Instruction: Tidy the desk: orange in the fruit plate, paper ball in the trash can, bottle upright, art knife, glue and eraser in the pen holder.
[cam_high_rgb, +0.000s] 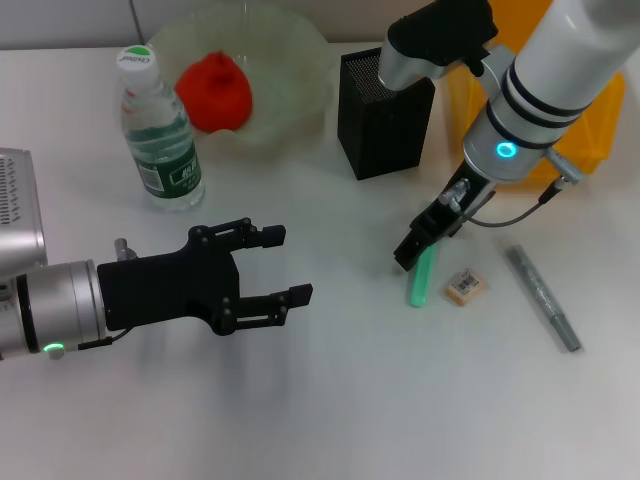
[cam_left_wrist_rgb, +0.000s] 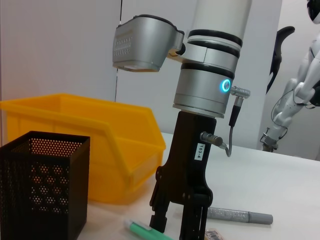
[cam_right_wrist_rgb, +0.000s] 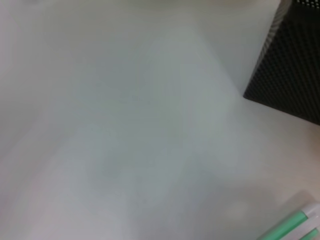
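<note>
Desk tidy-up, mid-job, seen l. to r.: the left gripper (cam_high_rgb: 285, 265) hangs over bare table (cam_high_rgb: 330, 400), fingers spread wide apart w/ nothing between them, apparently parked clear so the other arm can work. Behind it the bottle (cam_high_rgb: 160, 130) stands upright, cap up, so that item looks done. Just beside it the orange (cam_high_rgb: 213, 92) sits inside the fruit plate (cam_high_rgb: 300, 60), also done by the look of it. Center back, the pen holder (cam_high_rgb: 385, 115) stands w/ the yellow trash can (cam_high_rgb: 590, 130) close behind and to its right; no paper ball shows on the desk. The right gripper (cam_high_rgb: 415, 252) is angled down over the green glue stick (cam_high_rgb: 422, 277), which lies flat on the table in front of the holder; left wrist view shows its fingers (cam_left_wrist_rgb: 160, 220) parted, straddling the stick but not yet pinching it. Judged step: picking up the glue for the holder. The eraser (cam_high_rgb: 466, 286) lies just beside the glue, apart from it; the grey art knife (cam_high_rgb: 543, 298) lies further right, on a diagonal. Both wait their turn. Risk: the round stick may roll as the fingers meet.
</note>
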